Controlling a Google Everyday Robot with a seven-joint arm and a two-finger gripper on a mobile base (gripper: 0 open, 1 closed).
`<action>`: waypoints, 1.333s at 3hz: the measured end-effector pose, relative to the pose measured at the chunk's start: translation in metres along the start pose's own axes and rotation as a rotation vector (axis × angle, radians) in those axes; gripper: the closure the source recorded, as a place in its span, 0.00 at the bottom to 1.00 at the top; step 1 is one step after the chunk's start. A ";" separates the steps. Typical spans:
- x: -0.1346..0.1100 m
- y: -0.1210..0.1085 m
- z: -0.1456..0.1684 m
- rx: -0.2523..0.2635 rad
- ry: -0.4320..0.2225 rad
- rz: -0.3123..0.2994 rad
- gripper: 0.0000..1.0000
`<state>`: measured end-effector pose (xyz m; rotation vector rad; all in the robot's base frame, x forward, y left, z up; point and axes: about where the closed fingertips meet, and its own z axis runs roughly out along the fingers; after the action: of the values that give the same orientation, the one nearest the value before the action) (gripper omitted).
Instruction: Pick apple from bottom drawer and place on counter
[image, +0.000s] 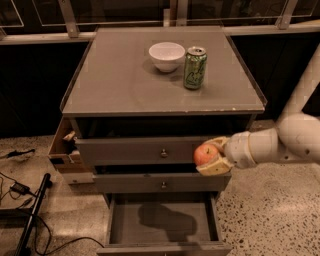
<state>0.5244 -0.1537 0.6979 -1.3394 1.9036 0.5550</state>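
The small red-orange apple (204, 154) is held in my gripper (209, 156), whose fingers are shut on it in front of the upper drawer's right end. The white arm reaches in from the right. The bottom drawer (164, 220) is pulled open below, with its bare grey floor showing a dark shadow. The counter (120, 80) is the flat grey top above, higher than the apple.
A white bowl (167, 55) and a green soda can (194, 67) stand at the counter's back middle. Two knobbed drawers (163, 153) sit under the counter. A cardboard box (64, 150) stands on the floor at the cabinet's left. Cables and a black bar (30, 215) lie on the floor left.
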 end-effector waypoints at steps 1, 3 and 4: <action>-0.063 -0.019 -0.055 0.025 -0.048 0.031 1.00; -0.077 -0.027 -0.063 0.025 -0.098 0.089 1.00; -0.106 -0.045 -0.085 0.048 -0.144 0.133 1.00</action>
<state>0.5597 -0.1646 0.8368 -1.1173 1.8845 0.6502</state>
